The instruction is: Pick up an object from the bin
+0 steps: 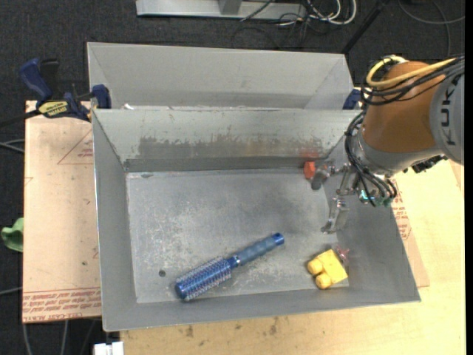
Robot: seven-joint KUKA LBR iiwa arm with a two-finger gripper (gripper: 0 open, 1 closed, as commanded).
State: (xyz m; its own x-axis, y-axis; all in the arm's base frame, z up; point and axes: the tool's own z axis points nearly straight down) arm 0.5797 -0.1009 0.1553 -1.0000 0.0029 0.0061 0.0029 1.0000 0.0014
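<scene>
My gripper (325, 203) hangs over the right side of the bin, near the right wall. It is open, with nothing between its fingers. A small yellow blocky thing (326, 269) lies on the bin floor just below it in the view, near the front right corner. A small red thing (309, 168) sits at the foot of the back wall, close to the upper finger; I cannot tell whether they touch. A blue hairbrush (228, 267) with a bristled head lies slanted along the front of the bin, its handle pointing toward the gripper.
The arm with its orange cover and cables reaches in over the bin's right rim. Bare grey floor spreads across the left and middle of the bin.
</scene>
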